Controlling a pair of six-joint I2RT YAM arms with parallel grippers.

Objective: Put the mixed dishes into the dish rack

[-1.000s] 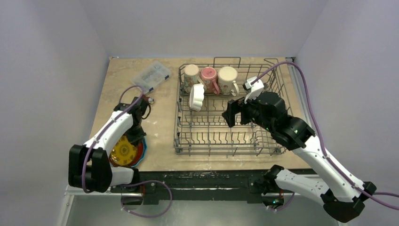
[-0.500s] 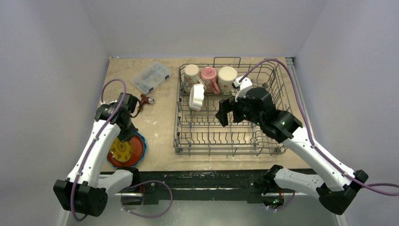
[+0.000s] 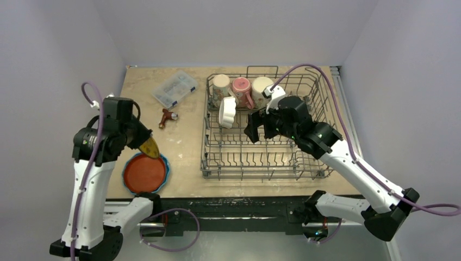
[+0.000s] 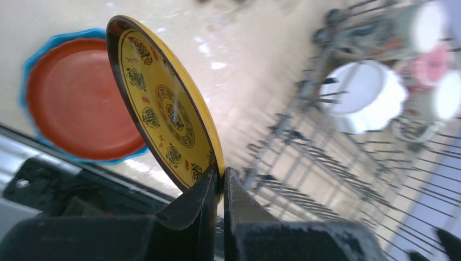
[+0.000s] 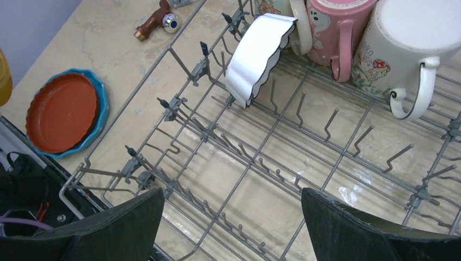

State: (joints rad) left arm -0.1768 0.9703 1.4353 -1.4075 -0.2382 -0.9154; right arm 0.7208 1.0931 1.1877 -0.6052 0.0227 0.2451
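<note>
Left gripper point(image 4: 222, 176): pinched on the rim of the yellow-patterned plate point(image 4: 163, 103), which is held on edge above the table.
Orange plate point(image 3: 144, 173): seen below that gripper, nested in the blue plate point(image 5: 104, 109).
Dish rack point(image 3: 255, 160): the scalloped bowl point(image 5: 255, 54) and mugs point(image 5: 337, 32) are held at its far end.
Right gripper point(image 5: 234, 212): spread wide over the rack, nothing gripped.

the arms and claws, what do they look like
The left arm and right arm have white link shells with black joints and bases. A purple cable runs along each. The left claw and right claw each have two matte black, wedge-shaped fingers.
</note>
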